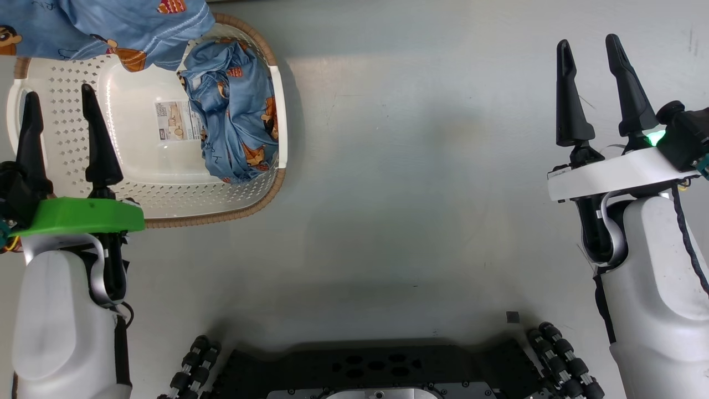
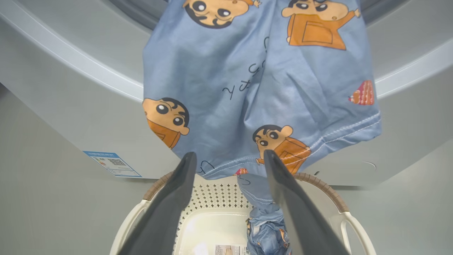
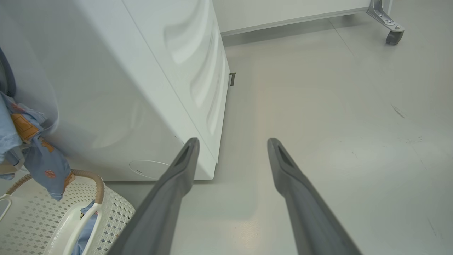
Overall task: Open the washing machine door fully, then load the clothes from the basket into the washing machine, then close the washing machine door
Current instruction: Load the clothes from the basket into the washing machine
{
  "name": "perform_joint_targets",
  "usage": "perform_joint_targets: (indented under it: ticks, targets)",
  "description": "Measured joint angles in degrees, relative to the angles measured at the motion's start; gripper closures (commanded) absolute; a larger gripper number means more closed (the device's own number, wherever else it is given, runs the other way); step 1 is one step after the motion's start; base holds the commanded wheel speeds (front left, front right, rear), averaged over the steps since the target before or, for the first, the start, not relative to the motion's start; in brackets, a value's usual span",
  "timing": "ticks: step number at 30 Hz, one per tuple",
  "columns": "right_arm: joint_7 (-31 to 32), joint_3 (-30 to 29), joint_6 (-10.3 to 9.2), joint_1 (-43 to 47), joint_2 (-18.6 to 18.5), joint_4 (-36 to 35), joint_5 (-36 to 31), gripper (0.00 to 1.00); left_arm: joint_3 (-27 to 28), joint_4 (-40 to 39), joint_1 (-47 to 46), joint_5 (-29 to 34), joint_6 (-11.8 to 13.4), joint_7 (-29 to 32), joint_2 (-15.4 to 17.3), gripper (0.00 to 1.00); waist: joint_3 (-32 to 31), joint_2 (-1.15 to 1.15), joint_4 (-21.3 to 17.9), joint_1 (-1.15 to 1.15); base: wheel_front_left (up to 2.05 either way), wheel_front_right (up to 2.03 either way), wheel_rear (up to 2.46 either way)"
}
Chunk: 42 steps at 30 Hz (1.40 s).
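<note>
Pale grey floor (image 1: 421, 166), bare on the R side, and this looks like mid-load. Basket (image 1: 138, 183) sits front-left of the robot, just beside the washing machine (image 2: 88, 117), which has a white front, a blue label (image 2: 113, 163) low down and a round service flap (image 3: 150, 169) near the corner. Clothes are in two lots. One blue cartoon-print piece (image 2: 254, 88) hangs out of the drum mouth and down the machine's front, hem over the basket's far edge; touching or not, can't tell. A 2nd piece (image 1: 238, 111) lies bundled against the basket's right wall, and the rest of the bottom is bare w/ its sticker (image 1: 177, 121) showing. L gripper (image 1: 58, 91) hovers over the basket's left half, fingers spread wide, nothing between them. R gripper (image 1: 588, 40) is out over bare floor, well apart from everything, also wide & empty. The door: can't tell how far it's swung from these angles, but w/ fabric hanging from the opening it's prob. open. Step in hand, I'd say, is loading, approx. half done. Next move calls for one of two things: shift the L gripper across to the bundle, drop onto it & pinch a good fold, or push the dangling piece fully inside. Otherwise the door would likely trap it at closing.
</note>
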Motion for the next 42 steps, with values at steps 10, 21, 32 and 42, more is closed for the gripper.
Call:
perform_joint_targets:
  ticks: [10, 21, 32, 42]
  targets:
    - [0.0, 0.2, 0.0, 0.0, 0.0, 0.3, 0.0, 0.0, -0.2, 0.9, 0.7, 0.3, -0.2, 0.0, -0.1, 0.0, -0.3, 0.0, -0.1, 0.0, 0.0, 0.0, 0.0]
    - [0.0, 0.3, 0.0, 0.0, -0.3, 0.4, 0.0, 0.0, -0.1, 1.3, 0.7, 0.3, -0.2, 0.0, -0.2, 0.0, -0.8, 0.0, -0.3, 0.0, 0.0, 0.0, 0.0]
    - [0.0, 0.6, 0.0, 0.0, -0.3, 0.4, 0.0, 0.0, -1.9, 1.9, -0.5, 0.1, -0.2, 0.0, -0.4, 0.0, -0.7, 0.0, -0.5, 0.0, 0.0, 0.0, 0.0]
    - [0.0, 0.9, 0.0, 0.0, -0.3, 0.5, 0.3, 0.0, -3.4, 4.9, -5.1, -1.7, -0.4, 0.0, -0.6, 0.0, -0.1, 0.0, -1.2, 0.0, 0.0, 0.0, 0.0]
